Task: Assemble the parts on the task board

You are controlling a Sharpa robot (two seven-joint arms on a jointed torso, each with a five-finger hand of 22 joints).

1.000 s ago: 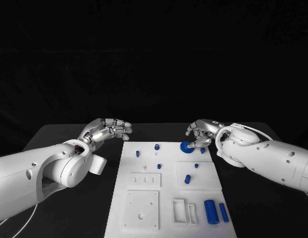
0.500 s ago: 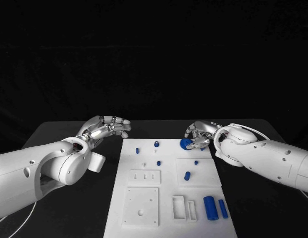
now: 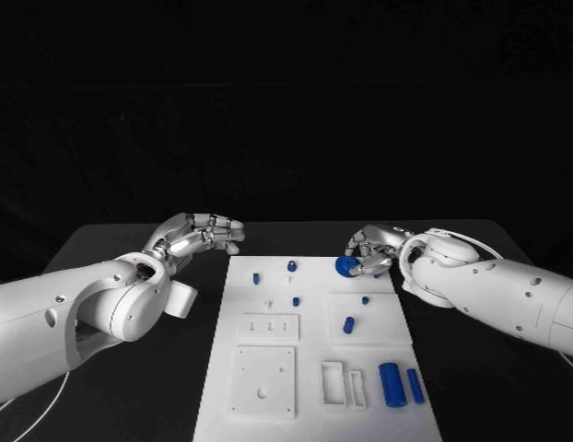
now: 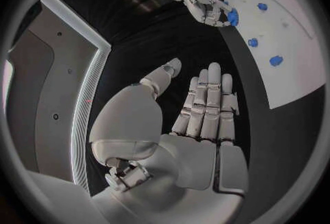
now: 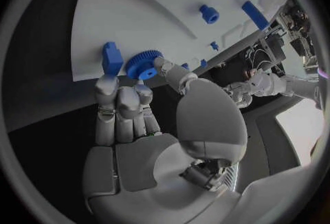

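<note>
A: Little has moved since a second ago: the right hand (image 3: 370, 250) has lowered slightly at the far end of the task board (image 3: 316, 368) with the blue gear (image 3: 346, 268), and the left hand (image 3: 202, 236) has barely stirred.

B: Start at the left, then. What is that hand doing?

A: It hovers above the tabletop (image 3: 141, 249) just off the board's far left corner, holding nothing. From its own wrist camera the fingers (image 4: 206, 104) lie straight and side by side, the thumb apart.

B: And on the board itself?

A: Small blue pegs (image 3: 291, 268) stand near the far end, a blue pin (image 3: 348, 325) sits in the middle, and two blue cylinders (image 3: 400, 385) lie at the near right beside empty white slots (image 3: 341, 385).

B: Then the right side.

A: The right hand pinches the gear at the board's far right corner. Its wrist view shows the gear (image 5: 143, 64) between thumb and fingertips (image 5: 108, 85), just beside a blue block (image 5: 112, 58) at the board's edge.

B: What could go wrong?

A: The pinch looks shallow, on the toothed rim, so I judge the gear could tilt or slip out as it is lowered. Being so near the edge, a dropped gear might roll off onto the tabletop. The fingers could also knock the block beside it. Whether the gear is already seated I cannot tell.
</note>
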